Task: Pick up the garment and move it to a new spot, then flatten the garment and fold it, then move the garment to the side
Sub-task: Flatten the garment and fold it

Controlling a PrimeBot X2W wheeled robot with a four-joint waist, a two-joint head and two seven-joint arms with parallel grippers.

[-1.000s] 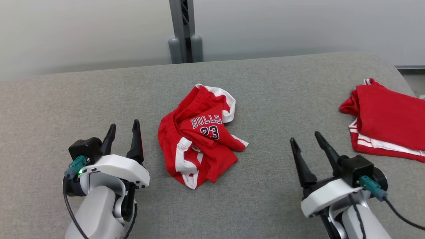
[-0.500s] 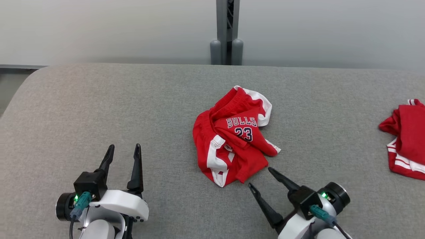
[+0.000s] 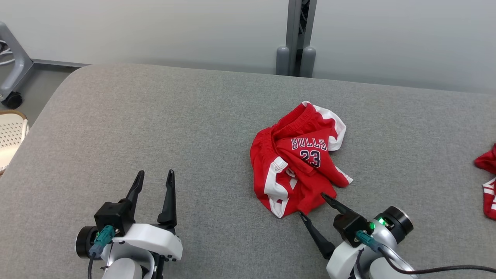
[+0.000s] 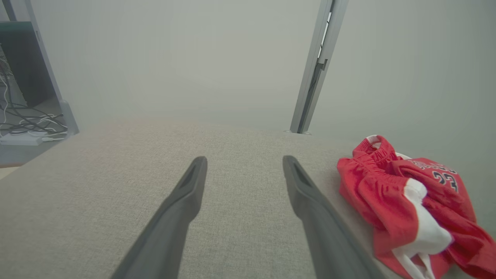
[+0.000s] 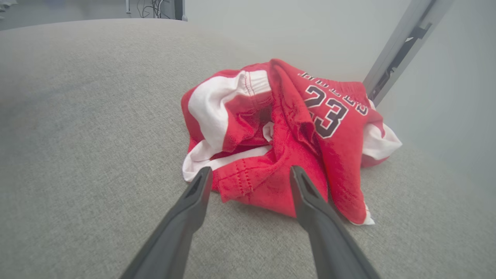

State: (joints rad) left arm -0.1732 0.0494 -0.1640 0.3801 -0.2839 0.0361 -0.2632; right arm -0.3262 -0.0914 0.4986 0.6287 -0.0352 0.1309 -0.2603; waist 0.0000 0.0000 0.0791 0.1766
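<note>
Our right pincer (image 3: 312, 205) at the near hem of the crumpled red Bulls shorts (image 3: 298, 155).
We see both spread apart, holding nothing; the left pincer (image 3: 155, 173) is over the grey tabletop (image 3: 155, 116).

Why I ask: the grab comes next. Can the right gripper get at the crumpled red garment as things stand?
Probably yes: the right gripper is open, its fingertips flank the near hem of the garment, and nothing lies between them.

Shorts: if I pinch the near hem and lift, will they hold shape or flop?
Likely flop: the shorts lie crumpled in soft folds, so they'd probably drape from one pinch. Thin fabric, so probably light. Pushed, they'd likely bunch on the textured table.
</note>
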